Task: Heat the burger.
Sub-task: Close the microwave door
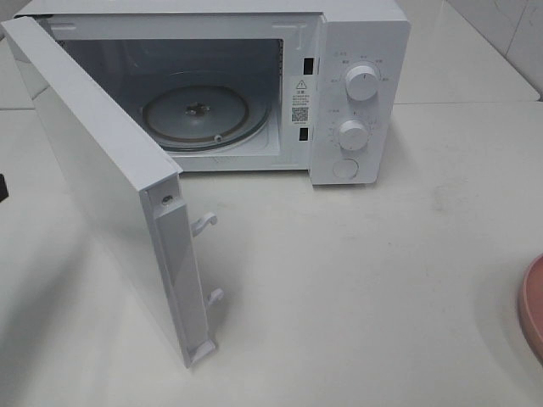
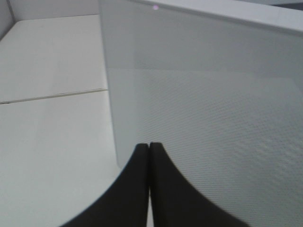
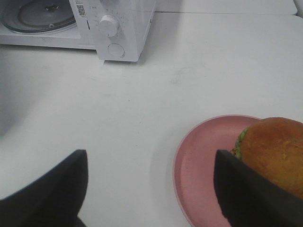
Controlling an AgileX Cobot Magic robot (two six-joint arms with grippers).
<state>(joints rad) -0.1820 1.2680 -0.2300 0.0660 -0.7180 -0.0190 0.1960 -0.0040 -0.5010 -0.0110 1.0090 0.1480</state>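
The burger [image 3: 277,151], with a golden-brown bun and a green lettuce frill, sits on a pink plate [image 3: 199,165] in the right wrist view. My right gripper [image 3: 150,156] is open and holds nothing. One dark finger [image 3: 246,194] overlaps the plate just beside the burger, and the other finger [image 3: 57,189] is over bare table. In the left wrist view my left gripper [image 2: 149,147] is shut and empty, its tips close to the outer face of the microwave door [image 2: 213,123]. The exterior view shows only the plate's rim [image 1: 534,309] at the right edge, and the burger is out of that view.
A white microwave [image 1: 356,93] stands at the back with its door [image 1: 102,186] swung wide open toward the front left. A glass turntable [image 1: 195,114] lies inside the bare cavity. White tabletop [image 1: 356,288] stretches between the microwave and the plate.
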